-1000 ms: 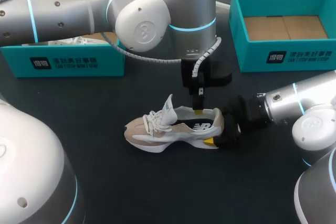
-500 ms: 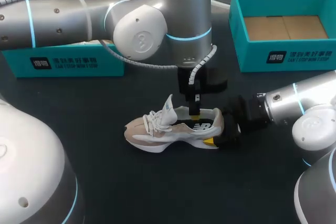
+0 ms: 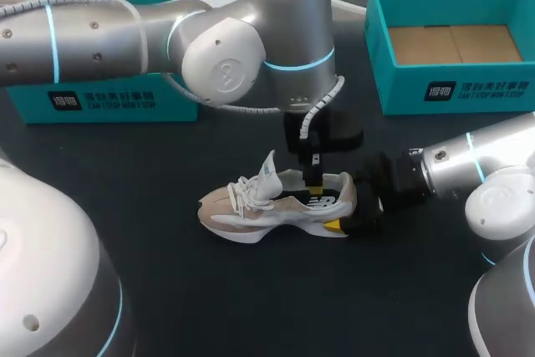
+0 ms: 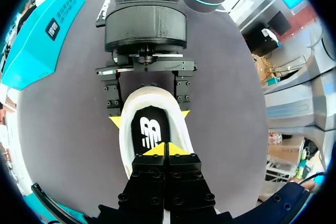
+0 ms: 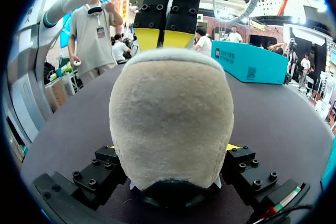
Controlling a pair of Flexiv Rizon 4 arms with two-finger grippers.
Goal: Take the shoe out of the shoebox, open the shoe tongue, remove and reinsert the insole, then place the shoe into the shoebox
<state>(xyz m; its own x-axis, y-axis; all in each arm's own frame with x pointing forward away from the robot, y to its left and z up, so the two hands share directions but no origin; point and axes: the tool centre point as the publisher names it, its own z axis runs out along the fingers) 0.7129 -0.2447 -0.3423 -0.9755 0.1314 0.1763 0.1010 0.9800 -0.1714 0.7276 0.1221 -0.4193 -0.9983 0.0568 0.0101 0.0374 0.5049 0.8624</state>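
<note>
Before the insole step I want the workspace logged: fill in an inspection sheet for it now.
Surface: dark table, no damage seen.
Job's things: shoe on its sole mid-table, tongue raised, black insole inside; left shoebox partly hidden by the arm; right shoebox open, empty.
Clutter: nothing seen.
Pincers: left pincer shut, tips in the shoe's opening over the insole; right pincer clamps the heel from both sides.
Cables: coiled cable at the left wrist, above the shoe, not touching it.
Surroundings: people beyond the table.
</note>
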